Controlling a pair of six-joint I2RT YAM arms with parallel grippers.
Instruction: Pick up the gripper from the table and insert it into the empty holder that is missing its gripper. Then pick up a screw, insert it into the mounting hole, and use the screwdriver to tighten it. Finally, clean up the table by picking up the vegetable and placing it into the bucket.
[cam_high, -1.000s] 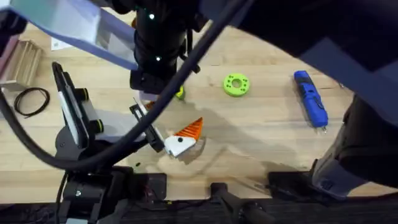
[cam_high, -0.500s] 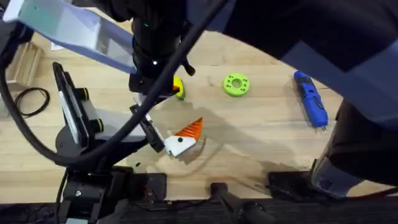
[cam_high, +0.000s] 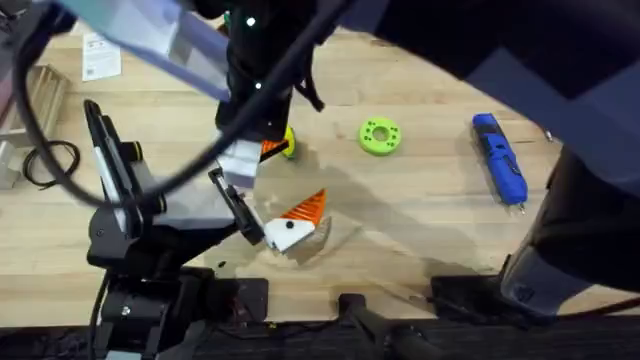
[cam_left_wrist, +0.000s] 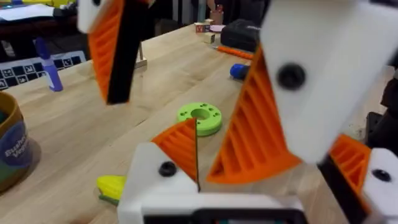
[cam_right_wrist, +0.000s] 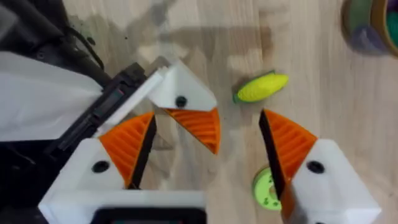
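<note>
Robotics lab/workshop: wood counter (cam_high: 420, 210) w/ black arm bases clamped at its edge, cables (cam_high: 50, 160), a printed marker sheet (cam_left_wrist: 25, 68), blue powered screwdriver (cam_high: 500, 160), green 3D-printed disc (cam_high: 380, 136), toy corn (cam_right_wrist: 261, 88) as test prop.

pale wooden tabletop (cam_high: 420, 215), evenly lit; perhaps dark clutter at its far edge.

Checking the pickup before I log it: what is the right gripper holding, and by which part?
Nothing. The right gripper is open with nothing between its pads; the corn cob lies loose on the table below it.
</note>
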